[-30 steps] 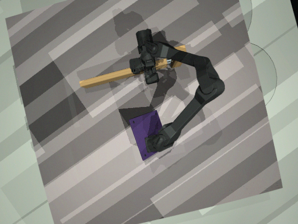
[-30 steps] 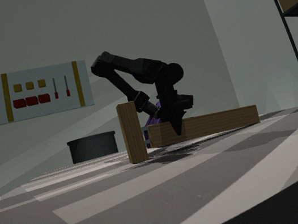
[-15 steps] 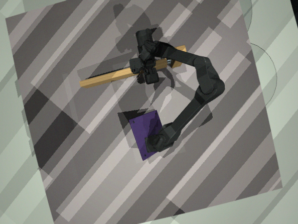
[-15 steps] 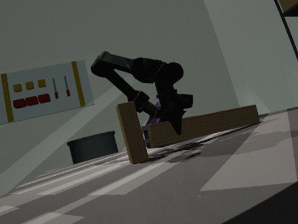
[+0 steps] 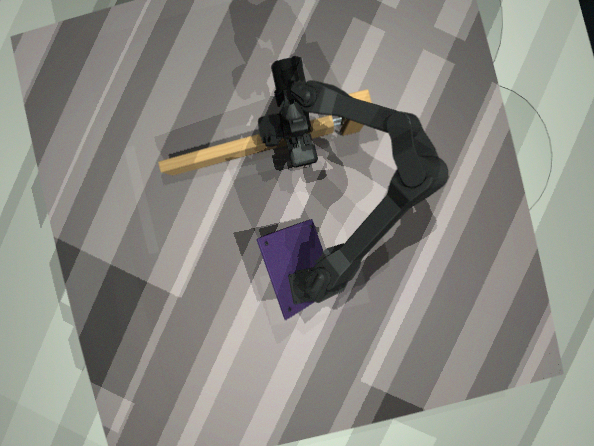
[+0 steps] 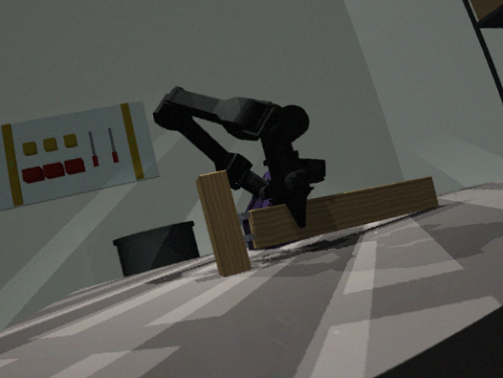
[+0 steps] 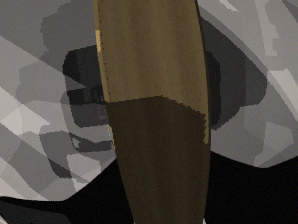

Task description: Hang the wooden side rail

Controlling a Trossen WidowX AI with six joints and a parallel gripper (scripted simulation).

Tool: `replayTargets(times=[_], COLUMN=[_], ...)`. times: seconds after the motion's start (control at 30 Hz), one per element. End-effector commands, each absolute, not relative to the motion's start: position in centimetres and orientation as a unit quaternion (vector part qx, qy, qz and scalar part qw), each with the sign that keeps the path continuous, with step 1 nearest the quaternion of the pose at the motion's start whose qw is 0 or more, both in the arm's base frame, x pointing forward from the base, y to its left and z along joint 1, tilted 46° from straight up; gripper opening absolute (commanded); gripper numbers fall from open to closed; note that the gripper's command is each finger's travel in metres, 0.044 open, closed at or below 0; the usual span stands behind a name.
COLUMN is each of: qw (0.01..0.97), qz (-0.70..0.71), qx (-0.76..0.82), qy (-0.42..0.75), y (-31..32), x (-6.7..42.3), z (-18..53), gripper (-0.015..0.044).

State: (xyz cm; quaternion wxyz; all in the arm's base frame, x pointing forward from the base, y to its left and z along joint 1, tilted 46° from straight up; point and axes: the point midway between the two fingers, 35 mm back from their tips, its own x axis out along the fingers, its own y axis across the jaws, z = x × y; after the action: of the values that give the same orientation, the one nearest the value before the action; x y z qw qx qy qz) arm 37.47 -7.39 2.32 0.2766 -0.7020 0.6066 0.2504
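The wooden side rail (image 5: 210,152) (image 6: 376,203) (image 7: 155,55) stands on edge, its far end low at the table. The headboard post (image 5: 354,126) (image 6: 221,223) stands upright beside its near end. Steel hooks (image 5: 337,121) (image 6: 248,237) bridge the narrow gap between rail and post. The slot and pins are hidden, so I cannot tell whether the hooks sit on the pins. My gripper (image 5: 295,135) (image 6: 300,216) is shut on the rail near its hook end, with one finger on each side. How far the near end is off the table is unclear.
A purple plate (image 5: 280,260) lies under the arm's base. The arm's links arch over the table right of the plate in the top view and pass above the post. A dark round bin (image 6: 157,250), a wall board (image 6: 76,184) and a shelf (image 6: 483,48) are in the background.
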Motion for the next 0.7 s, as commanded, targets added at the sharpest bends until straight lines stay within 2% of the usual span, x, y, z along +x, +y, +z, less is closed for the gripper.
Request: replayTargets(times=[0.0,0.67], qw=[0.28,0.28], qz=[0.248,0.248], qx=[-0.705,-0.705], qy=[0.602,0.602], y=[-7.15,-7.3], x=[37.8,38.03], z=[2.52,2.69], gripper=[0.0,0.0])
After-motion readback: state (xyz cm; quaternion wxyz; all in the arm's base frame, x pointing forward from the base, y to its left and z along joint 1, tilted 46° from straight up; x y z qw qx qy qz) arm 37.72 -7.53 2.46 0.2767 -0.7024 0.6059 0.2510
